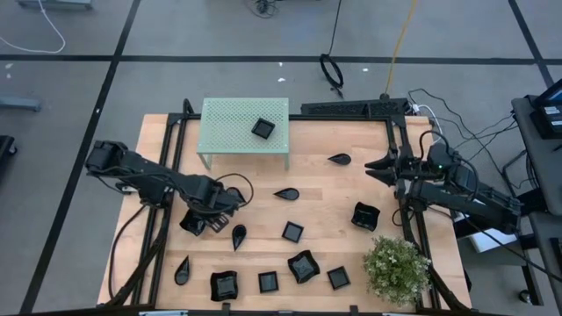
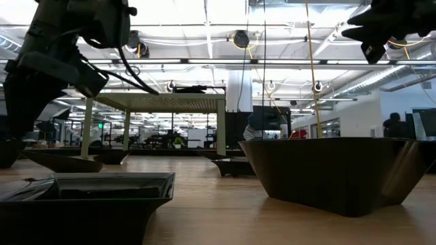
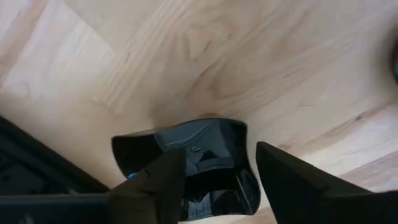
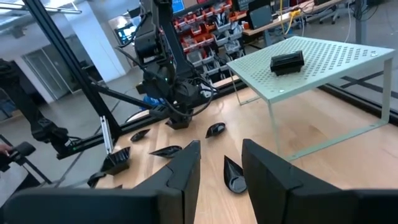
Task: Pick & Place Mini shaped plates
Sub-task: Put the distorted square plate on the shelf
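The left gripper [image 3: 214,174] straddles a wavy-rimmed plate [image 3: 193,149] on the table [image 1: 334,202], fingers spread, seemingly lining up a grasp. One plate [image 1: 262,128] sits on the green platform [image 1: 228,123]; the right gripper [image 1: 379,164] waits empty, parted.

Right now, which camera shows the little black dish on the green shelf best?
The right wrist view: the dish sits big and unblocked on the green shelf. The high view shows it small from above. The low view shows the shelf's underside and just a dark sliver of the dish; the left wrist view misses it.
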{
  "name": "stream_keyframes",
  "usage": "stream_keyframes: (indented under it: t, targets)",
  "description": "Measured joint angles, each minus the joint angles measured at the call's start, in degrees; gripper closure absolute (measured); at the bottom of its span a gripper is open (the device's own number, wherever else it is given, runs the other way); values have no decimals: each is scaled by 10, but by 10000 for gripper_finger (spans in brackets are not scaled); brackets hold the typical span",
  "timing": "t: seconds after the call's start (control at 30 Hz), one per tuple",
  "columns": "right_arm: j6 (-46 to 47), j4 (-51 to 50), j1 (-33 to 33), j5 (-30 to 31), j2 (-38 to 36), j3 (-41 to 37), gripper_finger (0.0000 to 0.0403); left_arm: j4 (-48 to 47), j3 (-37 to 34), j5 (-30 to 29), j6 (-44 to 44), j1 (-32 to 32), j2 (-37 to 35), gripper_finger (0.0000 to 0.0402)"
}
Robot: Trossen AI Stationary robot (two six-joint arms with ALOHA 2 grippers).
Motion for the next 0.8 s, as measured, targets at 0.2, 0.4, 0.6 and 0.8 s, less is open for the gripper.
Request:
stream_keyframes:
  t: [0.2,0.4,0.6,0.8]
  targets:
    - [-4,4,0,2,0,0,298,7,-2,0,-20,0,0,188]
    - [-4,-10,0,40,0,0,298,75,-38,24,-71,0,0,188]
    - [-4,-47,0,78,0,0,298,93,-59,27,-89,0,0,188]
    - [70,-50,0,65,0,0,298,94,-60,26,-40,-10,0,240]
